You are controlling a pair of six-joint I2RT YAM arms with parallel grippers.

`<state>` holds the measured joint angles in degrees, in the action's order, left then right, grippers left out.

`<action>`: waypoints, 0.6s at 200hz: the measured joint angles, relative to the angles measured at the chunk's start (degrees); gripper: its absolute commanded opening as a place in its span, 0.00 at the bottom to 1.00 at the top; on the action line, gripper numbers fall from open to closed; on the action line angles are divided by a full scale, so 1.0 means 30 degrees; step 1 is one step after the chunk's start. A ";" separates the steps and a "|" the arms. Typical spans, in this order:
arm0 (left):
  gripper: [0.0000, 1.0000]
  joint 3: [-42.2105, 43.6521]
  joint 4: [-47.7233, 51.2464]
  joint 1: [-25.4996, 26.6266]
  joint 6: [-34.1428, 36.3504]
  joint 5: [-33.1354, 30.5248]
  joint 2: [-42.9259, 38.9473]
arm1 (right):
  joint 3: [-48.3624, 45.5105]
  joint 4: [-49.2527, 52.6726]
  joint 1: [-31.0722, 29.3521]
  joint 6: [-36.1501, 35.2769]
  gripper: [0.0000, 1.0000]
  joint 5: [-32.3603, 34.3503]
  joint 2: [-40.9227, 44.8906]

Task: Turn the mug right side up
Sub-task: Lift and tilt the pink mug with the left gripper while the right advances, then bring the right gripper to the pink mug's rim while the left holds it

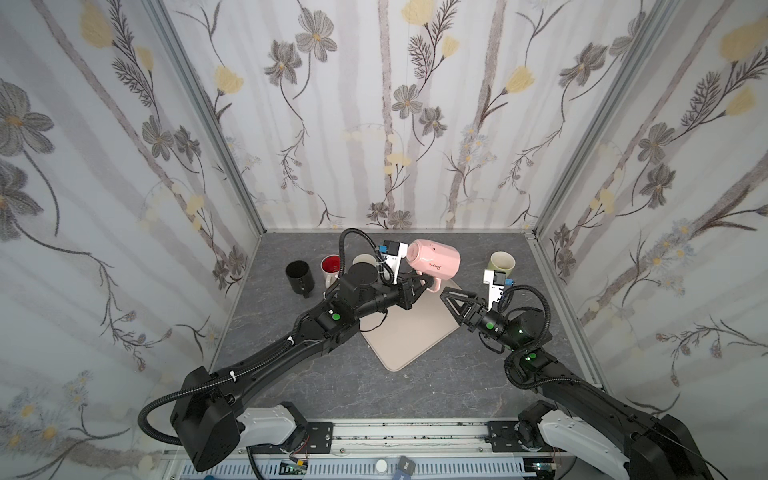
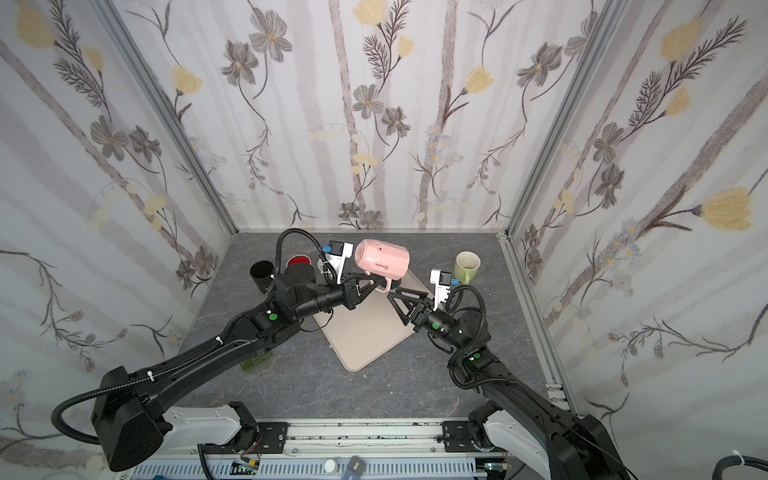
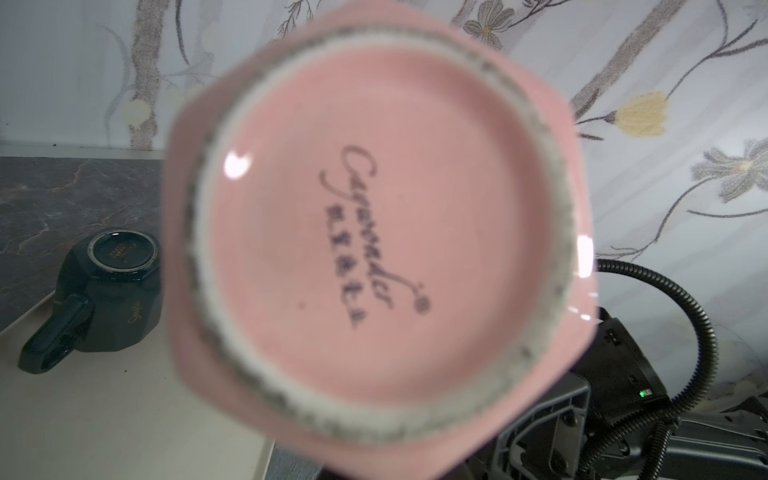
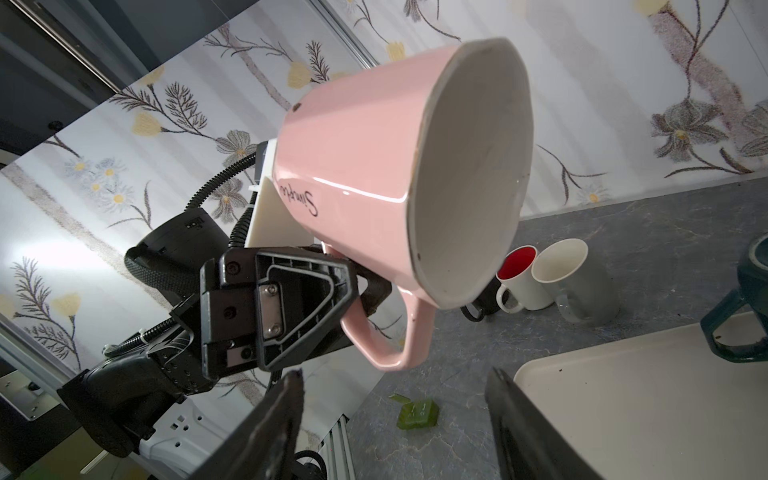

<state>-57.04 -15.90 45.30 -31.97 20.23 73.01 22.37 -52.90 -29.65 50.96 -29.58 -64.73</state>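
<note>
L gripper [image 1: 424, 284] clamps pink mug [image 1: 436, 257] handle; R gripper [image 4: 395, 374] open.

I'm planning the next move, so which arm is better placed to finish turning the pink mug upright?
Left: the left hand is shut on the pink mug's handle, holding it sideways in the air; the right hand is open and empty.
</note>
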 measured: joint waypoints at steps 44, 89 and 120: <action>0.00 0.0226 -0.0627 -0.0036 -0.0532 0.0707 0.0000 | 0.0117 -0.0954 -0.0007 0.0153 0.55 -0.0510 -0.0270; 0.00 0.0233 -0.1399 -0.0036 -0.0991 0.1282 0.0000 | 0.0146 -0.1443 -0.0007 0.0189 0.55 -0.0503 -0.0168; 0.00 0.0226 -0.1647 -0.0036 -0.1333 0.1508 0.0000 | 0.0262 -0.1734 -0.0007 0.0197 0.54 -0.0510 -0.0452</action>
<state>-56.36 -20.84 45.19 -35.97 24.75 73.01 23.16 -58.11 -29.67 51.55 -31.11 -66.08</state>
